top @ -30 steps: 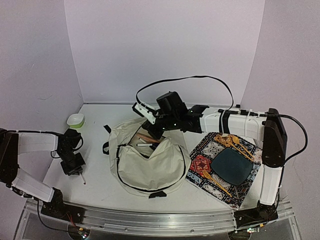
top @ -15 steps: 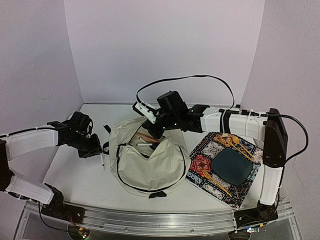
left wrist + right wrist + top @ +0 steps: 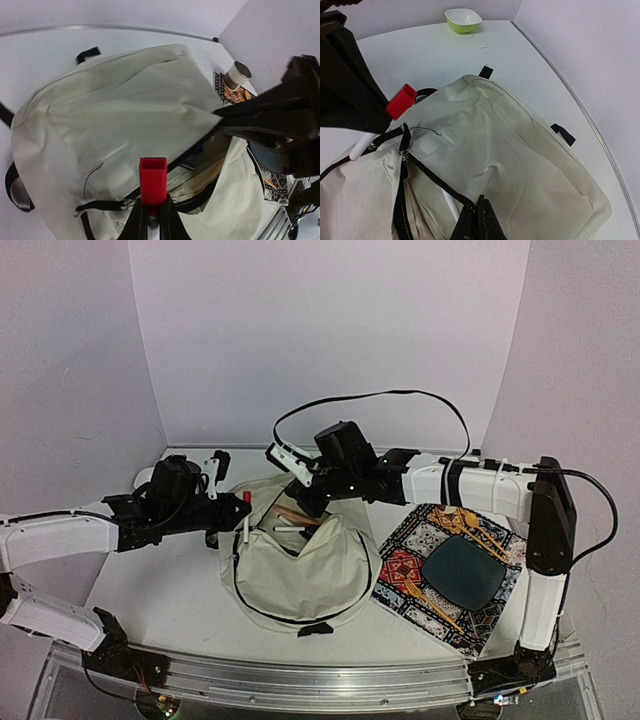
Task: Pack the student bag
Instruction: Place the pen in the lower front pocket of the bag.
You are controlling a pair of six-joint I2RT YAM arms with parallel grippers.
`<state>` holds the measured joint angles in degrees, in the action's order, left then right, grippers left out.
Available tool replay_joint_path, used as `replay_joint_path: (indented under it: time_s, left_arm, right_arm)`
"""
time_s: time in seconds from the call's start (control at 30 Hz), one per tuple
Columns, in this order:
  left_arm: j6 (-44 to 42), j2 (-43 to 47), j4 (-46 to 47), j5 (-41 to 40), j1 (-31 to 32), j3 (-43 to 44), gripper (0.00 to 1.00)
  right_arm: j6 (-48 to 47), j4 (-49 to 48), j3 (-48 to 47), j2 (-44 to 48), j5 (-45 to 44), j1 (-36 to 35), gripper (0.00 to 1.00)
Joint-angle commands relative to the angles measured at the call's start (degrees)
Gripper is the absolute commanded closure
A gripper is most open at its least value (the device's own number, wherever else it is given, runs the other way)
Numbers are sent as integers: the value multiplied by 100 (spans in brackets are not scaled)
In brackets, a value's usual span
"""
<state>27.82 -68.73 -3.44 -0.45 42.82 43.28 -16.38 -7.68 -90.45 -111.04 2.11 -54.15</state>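
The cream student bag (image 3: 300, 575) lies in the middle of the table with its zip open. My right gripper (image 3: 300, 502) is shut on the bag's upper flap beside the black zip (image 3: 480, 220) and holds the mouth open. My left gripper (image 3: 238, 527) is shut on a white marker with a red cap (image 3: 246, 510). The marker hangs over the bag's left edge, close to the opening. In the left wrist view the red cap (image 3: 153, 181) sticks out past the fingertips (image 3: 153, 220) above the bag (image 3: 115, 110). A white stick (image 3: 288, 529) and a wood-coloured item (image 3: 290, 511) lie inside the bag.
A patterned placemat (image 3: 400, 568) lies right of the bag with a dark plate (image 3: 462, 572) and golden cutlery (image 3: 478, 528) on it. A green bowl (image 3: 463, 20) stands at the back left, mostly hidden by my left arm in the top view. Walls close three sides.
My left arm has swung from the table's left side up and right to the bag's opening, carrying the marker. The right arm and the bag have stayed put.
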Motion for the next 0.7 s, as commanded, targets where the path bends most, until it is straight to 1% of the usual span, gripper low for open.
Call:
replay_joint_path:
  time_s: [0.0,0.23,0.37,0.67]
  left_arm:
    - [-1449,-36,1264,-451,512,-60,100]
    - [-2923,-313,1642,-595,1136,17,100]
    - [-3684,-374,1956,-561,1381,-147,100]
    - [-5971,-584,2804,-361,1650,-546,100]
  right_arm:
    - [122,-350,-242,581,74,-49,100]
    - [199,-313,-279,578,137,-49,100]
    - [231,-297,-299,576,165,-47,100]
    - [282,-287,-295,632,228,-44,100]
